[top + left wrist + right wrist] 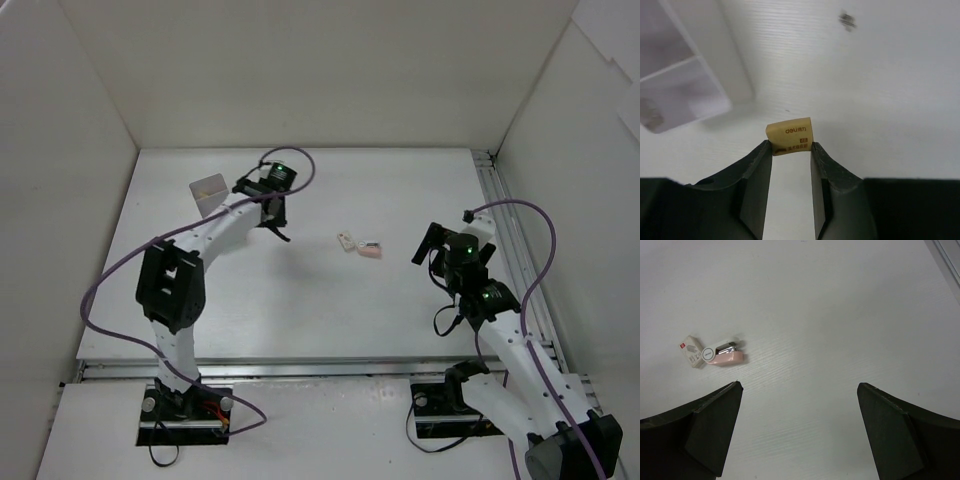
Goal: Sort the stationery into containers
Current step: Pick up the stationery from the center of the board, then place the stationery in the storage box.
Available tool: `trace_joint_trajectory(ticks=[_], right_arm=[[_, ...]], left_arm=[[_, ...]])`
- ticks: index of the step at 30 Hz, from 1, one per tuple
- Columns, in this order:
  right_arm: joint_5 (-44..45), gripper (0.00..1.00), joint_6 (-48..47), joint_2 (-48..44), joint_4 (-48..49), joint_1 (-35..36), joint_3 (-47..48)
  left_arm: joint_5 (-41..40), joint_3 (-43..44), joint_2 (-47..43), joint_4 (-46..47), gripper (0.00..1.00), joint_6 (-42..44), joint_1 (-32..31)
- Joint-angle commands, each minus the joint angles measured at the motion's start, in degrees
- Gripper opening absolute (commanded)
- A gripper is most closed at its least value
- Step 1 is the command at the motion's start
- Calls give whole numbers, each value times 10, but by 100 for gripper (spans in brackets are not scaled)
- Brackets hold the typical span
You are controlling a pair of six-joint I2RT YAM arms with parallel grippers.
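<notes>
On the left side of the white table (400,200), near the back, stands the white organizer (210,192). The left wrist view shows a wall inside it that splits it into parts. Something small and grey lies in one part, but it is too blurry to name. Just to the right of the organizer is the left pincer (275,225). It is closed tight on a beige eraser (790,136), with one finger pressing each side. The eraser has dark letters printed on it and sticks out past the fingertips. It is close to the corner of the organizer but not inside it. In the middle of the table lie two more things that touch each other: a little white box (347,241) with a red mark, and to its right a little pink stapler (369,249). Nothing holds them. Further right, well apart from them, is the right pincer (432,246). Its fingers are spread wide and there is nothing between them, only bare table below.
</notes>
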Motion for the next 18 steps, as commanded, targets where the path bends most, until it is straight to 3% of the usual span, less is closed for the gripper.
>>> trace_joint_trajectory(ticks=[1,9,18], right_arm=[[8,98,-4,12,23,-5,7],[6,98,-10,19,26,-5,10],[5,98,-12,20,26,-5,13]], left_arm=[[-43,-3,-49,-36,0,-50,60],[-53,2,-69,-24,0,-40,164],[-39,43,-37,-14,3,-18,204]])
